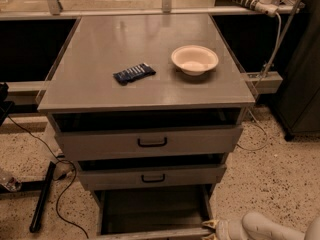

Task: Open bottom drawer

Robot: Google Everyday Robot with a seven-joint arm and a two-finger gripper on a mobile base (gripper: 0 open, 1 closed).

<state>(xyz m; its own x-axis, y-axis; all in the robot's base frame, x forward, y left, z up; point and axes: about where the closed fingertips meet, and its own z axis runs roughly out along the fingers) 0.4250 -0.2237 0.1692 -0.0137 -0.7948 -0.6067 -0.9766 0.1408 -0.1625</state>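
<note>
White-cased gripper (pixel 212 227) sits at the right front corner of the bottom drawer (pixel 150 209), low by the floor; you cannot tell whether it is closed on that edge. I judge it is there to draw the drawer out, which stands well forward of the middle drawer (pixel 115 179) and top drawer (pixel 100 143). Count three drawers, two black loop handles (pixel 152 142) showing, and one cream bowl (pixel 194 60) and one dark-blue packet (pixel 134 73) on the cabinet top (pixel 100 44).

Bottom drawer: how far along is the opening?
Done: the bottom drawer stands pulled well out, its dark inside exposed below the middle drawer. In hand: the pincer sits at its front right corner, by the picture's lower edge. Left: probably only backing the pincer away; the drawer front is cut off, so full travel is unclear.
</note>
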